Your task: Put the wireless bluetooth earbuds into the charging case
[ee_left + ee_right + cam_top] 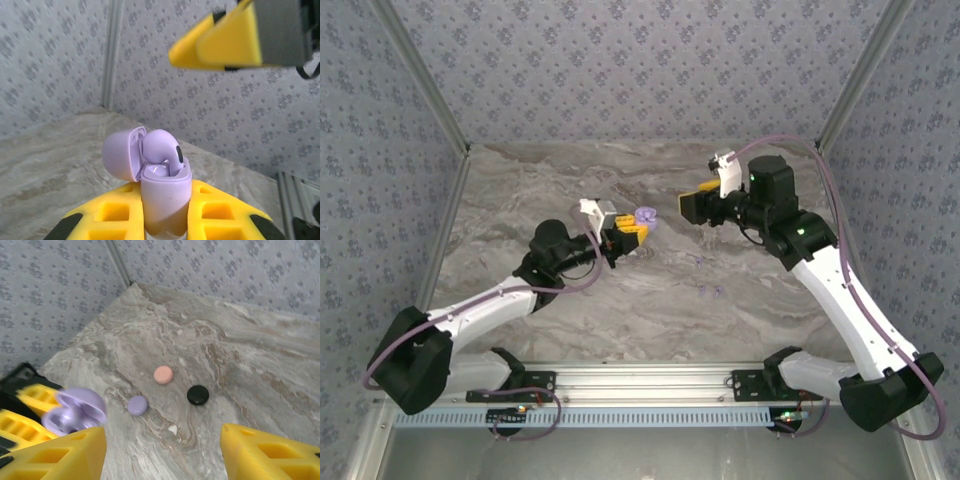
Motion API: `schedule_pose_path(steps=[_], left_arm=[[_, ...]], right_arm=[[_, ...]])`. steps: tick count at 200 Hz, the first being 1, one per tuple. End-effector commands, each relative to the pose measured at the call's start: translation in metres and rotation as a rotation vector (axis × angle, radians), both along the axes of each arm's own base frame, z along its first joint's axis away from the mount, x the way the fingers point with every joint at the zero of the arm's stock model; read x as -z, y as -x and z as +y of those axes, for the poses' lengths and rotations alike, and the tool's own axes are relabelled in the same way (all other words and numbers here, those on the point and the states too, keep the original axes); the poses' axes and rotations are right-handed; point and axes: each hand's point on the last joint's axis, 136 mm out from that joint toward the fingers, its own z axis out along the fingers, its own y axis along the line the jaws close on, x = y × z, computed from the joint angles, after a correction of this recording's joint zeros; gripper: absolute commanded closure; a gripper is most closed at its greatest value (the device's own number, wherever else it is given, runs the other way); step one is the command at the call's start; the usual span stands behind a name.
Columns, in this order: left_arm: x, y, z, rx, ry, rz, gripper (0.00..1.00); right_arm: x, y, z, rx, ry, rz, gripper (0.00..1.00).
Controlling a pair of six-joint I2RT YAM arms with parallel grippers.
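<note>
The left gripper (630, 234) pinches the open lavender case (166, 200), an earbud (161, 147) perched in its well. The right gripper (162, 452) hangs close by with its fingers (270, 455) spread. I'd nudge that bud straight down, gently.

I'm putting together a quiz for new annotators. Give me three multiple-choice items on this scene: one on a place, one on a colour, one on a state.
1. Where is the open case?
A) in the left gripper
B) in a drawer
C) on a shelf

2. What colour is the earbud sitting in it?
A) black
B) lavender
C) pink

3. How is the right gripper?
A) shut on an earbud
B) shut, empty
C) open, empty

Answers:
1 A: that gripper clamps the case from both sides.
2 B: the earbud matches the lavender case.
3 C: its jaws stand wide apart with nothing between them.
</note>
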Motion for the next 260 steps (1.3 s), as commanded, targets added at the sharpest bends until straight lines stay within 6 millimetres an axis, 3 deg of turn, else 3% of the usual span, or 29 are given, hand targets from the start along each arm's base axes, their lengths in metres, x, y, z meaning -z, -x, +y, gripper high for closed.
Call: schedule_pose_path(steps=[1,39,84,95,138,182,213,260], left_arm=[[-0.048,0.002,0.011,-0.076,0.061,-0.189,1.00],[-0.074,0.008,0.023,-0.127,0.077,-0.289,1.00],[-0.085,0.012,0.060,-0.292,0.123,-0.353,1.00],[-0.085,0.015,0.066,-0.311,0.130,-0.357,1.00],[-0.081,0.022,0.068,-0.294,0.104,-0.356,1.00],[-0.080,0.021,0.064,-0.278,0.098,-0.351,1.00],[-0.076,0.019,0.062,-0.274,0.093,-0.339,1.00],[-0.073,0.016,0.059,-0.272,0.089,-0.320,1.00]], right_arm=[[0.020,-0.001,-0.014,0.075,0.027,0.070,0.36],[0.057,-0.014,-0.035,0.193,0.144,0.181,0.37],[0.084,-0.019,-0.031,0.186,0.172,0.260,0.38],[0.078,-0.017,-0.022,0.146,0.122,0.256,0.39],[-0.001,-0.005,0.031,-0.083,-0.193,0.152,0.39],[-0.060,0.027,0.073,-0.258,-0.228,0.068,0.37],[-0.077,0.044,0.097,-0.342,-0.207,0.026,0.37],[-0.074,0.053,0.123,-0.405,-0.175,0.045,0.39]])
